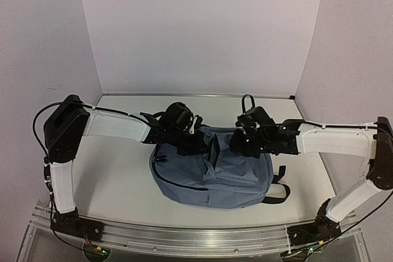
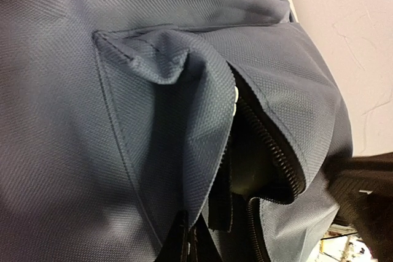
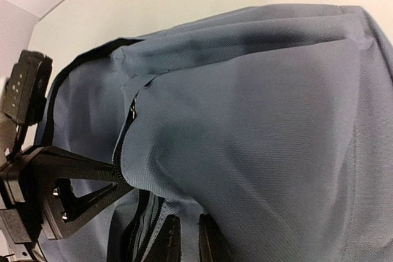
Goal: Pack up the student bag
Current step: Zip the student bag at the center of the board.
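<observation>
One backpack (image 1: 227, 176) lies flat in the middle of the table (image 1: 116, 176), with two arms reaching over it from either side. The left gripper (image 1: 187, 144) is at the bag's far edge, closed tight on a fold of fabric beside the unzipped opening (image 2: 264, 151). The right gripper (image 1: 241, 145) is just beside it on the same edge, its fingers (image 3: 167, 242) still slightly open over the blue cloth. Inside the opening only dark lining and something pale show; what the pale thing is I cannot tell.

From overhead, the far edge of the backpack (image 1: 215, 179) is covered by the left gripper (image 1: 187, 141) and right gripper (image 1: 241, 144). Inside its open zip (image 2: 270, 151) dark lining and something pale are seen; neither grip can be judged.
</observation>
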Robot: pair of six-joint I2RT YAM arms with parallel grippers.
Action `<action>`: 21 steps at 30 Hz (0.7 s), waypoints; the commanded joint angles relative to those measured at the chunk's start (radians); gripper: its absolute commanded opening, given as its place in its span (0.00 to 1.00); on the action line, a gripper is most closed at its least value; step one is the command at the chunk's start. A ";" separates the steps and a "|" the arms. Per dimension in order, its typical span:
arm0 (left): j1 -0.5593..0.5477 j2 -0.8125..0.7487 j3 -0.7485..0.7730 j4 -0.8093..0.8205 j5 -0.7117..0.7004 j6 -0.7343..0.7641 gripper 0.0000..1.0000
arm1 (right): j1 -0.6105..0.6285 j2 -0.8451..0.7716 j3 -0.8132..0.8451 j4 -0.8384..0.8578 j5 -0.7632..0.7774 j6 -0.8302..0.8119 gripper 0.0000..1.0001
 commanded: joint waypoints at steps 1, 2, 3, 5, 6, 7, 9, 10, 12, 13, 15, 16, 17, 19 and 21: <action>-0.003 -0.162 -0.026 -0.018 -0.171 0.065 0.00 | -0.034 -0.092 0.000 -0.098 0.073 -0.004 0.15; -0.002 -0.174 -0.027 -0.021 -0.178 0.069 0.00 | -0.037 -0.101 0.006 -0.104 0.073 -0.010 0.15; -0.001 -0.190 -0.030 -0.018 -0.177 0.069 0.00 | -0.037 -0.107 0.013 -0.109 0.072 -0.019 0.16; -0.002 -0.214 -0.048 0.019 -0.136 0.063 0.00 | -0.037 -0.119 0.034 -0.111 0.059 -0.049 0.17; -0.002 -0.227 -0.062 0.054 -0.106 0.059 0.00 | -0.037 -0.128 0.047 -0.112 0.045 -0.068 0.18; -0.001 -0.235 -0.074 0.083 -0.082 0.053 0.00 | -0.038 -0.137 0.058 -0.112 0.028 -0.082 0.18; -0.002 -0.251 -0.092 0.107 -0.054 0.038 0.00 | -0.038 -0.171 0.084 -0.111 -0.005 -0.098 0.21; -0.001 -0.257 -0.097 0.124 -0.053 0.032 0.00 | -0.038 -0.187 0.095 -0.107 -0.026 -0.098 0.23; 0.000 -0.267 -0.107 0.124 -0.057 0.027 0.00 | -0.037 -0.218 0.116 -0.087 -0.073 -0.084 0.29; 0.000 -0.269 -0.109 0.121 -0.059 0.024 0.00 | -0.038 -0.230 0.117 -0.066 -0.108 -0.068 0.31; 0.001 -0.270 -0.112 0.116 -0.053 0.022 0.00 | -0.038 -0.241 0.106 0.002 -0.190 -0.034 0.34; 0.001 -0.270 -0.112 0.117 -0.047 0.021 0.00 | -0.036 -0.237 0.094 0.033 -0.221 -0.009 0.36; 0.000 -0.269 -0.112 0.120 -0.041 0.018 0.00 | -0.033 -0.227 0.086 0.065 -0.249 0.006 0.37; 0.001 -0.267 -0.114 0.129 -0.031 0.013 0.00 | -0.022 -0.193 0.078 0.117 -0.277 0.037 0.39; 0.001 -0.266 -0.118 0.137 -0.024 0.008 0.00 | -0.008 -0.149 0.072 0.172 -0.302 0.081 0.39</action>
